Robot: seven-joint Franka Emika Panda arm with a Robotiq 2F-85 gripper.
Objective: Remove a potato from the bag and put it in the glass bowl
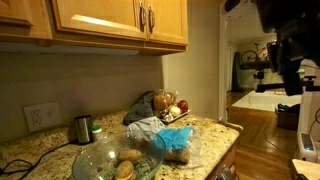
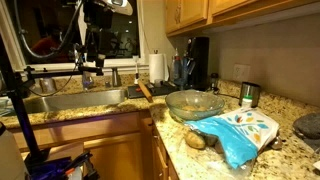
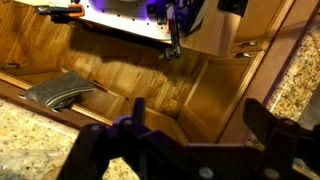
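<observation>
Potato (image 2: 196, 140) sits on counter (image 2: 275, 103) by bag (image 2: 240, 133), nr glass bowl (image 2: 195, 103). Gripper (image 3: 192, 110) well away, jaws apart, empty.

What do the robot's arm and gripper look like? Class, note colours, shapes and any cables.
The gripper is black, with two chunky, angular fingers in the wrist view. In an exterior view the arm is a dark shape with thin cables looping beside it. No markings are legible.
</observation>
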